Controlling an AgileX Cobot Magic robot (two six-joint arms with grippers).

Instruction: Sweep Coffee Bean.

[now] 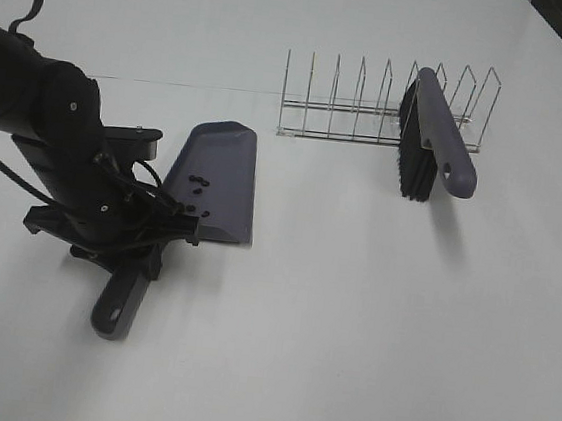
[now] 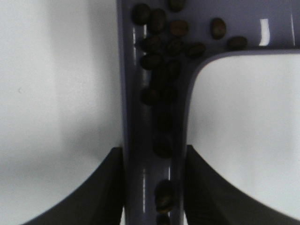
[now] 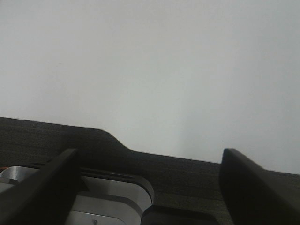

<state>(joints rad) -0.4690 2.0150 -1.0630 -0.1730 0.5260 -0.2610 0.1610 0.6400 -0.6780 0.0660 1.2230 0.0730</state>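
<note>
Bright, even overhead light, soft shadows under the dustpan (image 1: pixel 214 178) and brush (image 1: pixel 432 136); both wrist views blur close up.

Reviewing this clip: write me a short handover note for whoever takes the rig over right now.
Left gripper: shut on the dustpan handle, pan resting on the table.
Right gripper: open, empty, out of the overhead view, over the table edge.
Coffee beans: inside the dustpan, many gathered in the handle channel, a few on the blade. No loose beans visible on the table.
Brush: leaning in the wire rack, bristles down, not held.
Done: the sweeping looks finished and the brush is put back.
Left: probably only setting down or emptying the dustpan and releasing it.
</note>
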